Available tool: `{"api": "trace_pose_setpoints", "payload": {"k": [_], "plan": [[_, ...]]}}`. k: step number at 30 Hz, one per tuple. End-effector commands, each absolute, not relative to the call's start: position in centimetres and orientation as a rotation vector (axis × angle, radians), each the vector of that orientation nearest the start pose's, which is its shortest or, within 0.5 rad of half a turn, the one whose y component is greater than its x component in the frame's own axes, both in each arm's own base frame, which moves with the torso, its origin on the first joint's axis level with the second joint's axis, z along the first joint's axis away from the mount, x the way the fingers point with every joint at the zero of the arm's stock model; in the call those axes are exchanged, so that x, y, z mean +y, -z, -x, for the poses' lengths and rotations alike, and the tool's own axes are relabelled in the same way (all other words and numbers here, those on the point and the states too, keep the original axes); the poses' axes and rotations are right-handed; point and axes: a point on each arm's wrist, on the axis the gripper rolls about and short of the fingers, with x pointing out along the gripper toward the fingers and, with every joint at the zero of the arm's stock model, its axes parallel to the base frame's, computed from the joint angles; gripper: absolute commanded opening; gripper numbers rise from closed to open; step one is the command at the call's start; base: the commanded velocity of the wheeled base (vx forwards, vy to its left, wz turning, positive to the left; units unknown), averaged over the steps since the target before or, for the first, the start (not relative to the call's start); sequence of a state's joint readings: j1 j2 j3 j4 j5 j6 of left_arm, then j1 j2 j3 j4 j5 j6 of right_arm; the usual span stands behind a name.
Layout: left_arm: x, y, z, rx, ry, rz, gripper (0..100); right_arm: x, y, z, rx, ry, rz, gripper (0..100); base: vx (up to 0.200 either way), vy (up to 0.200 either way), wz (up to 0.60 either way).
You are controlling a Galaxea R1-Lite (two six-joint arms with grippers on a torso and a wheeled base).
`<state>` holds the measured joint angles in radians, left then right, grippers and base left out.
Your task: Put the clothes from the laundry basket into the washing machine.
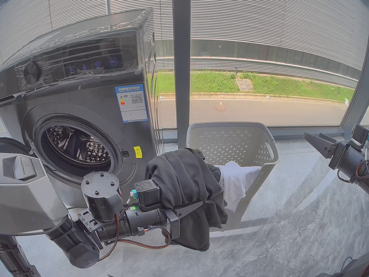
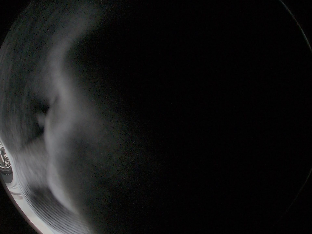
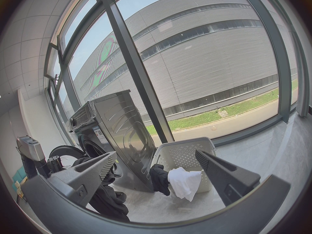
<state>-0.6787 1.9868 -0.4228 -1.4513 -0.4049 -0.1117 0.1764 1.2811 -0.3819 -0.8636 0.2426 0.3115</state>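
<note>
By basket (image 1: 270, 146) rim, garment (image 1: 184, 181) over left gripper (image 1: 189, 209)

Left of the laundry basket (image 1: 271, 151), open drum mouth (image 1: 77, 147) of the washing machine (image 1: 96, 97), nothing across it, door (image 1: 9, 146) swung away on the far side. Between basket and machine, passage narrowed by the dark garment (image 1: 188, 185) draped over the left gripper (image 1: 188, 209) and hanging clear of the basket's left front corner. Over the basket's front rim, a white cloth (image 1: 236, 181); above the basket, open air. Just behind it, window pillar (image 1: 181, 58) and glass. Right of the basket, bare floor (image 1: 307, 220), with the right gripper (image 3: 155, 153) well apart, jaws spread wide.
</note>
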Motion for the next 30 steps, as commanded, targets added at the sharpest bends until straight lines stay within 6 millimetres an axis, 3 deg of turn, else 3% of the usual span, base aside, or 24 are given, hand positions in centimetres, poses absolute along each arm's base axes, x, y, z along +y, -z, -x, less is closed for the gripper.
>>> {"api": "trace_pose_setpoints", "payload": {"k": [1,30], "plan": [[-19.4,-8.9,-22.6,0.177,1.074,0.085,0,3.8,-19.4,-18.0,0.100,-0.410,-0.308,100,0.000,0.200,0.00],[-18.1,-8.4,-22.7,0.198,1.037,0.086,0,3.9,-19.8,-18.2,0.089,-0.418,-0.307,100,0.000,0.200,0.00]]}}
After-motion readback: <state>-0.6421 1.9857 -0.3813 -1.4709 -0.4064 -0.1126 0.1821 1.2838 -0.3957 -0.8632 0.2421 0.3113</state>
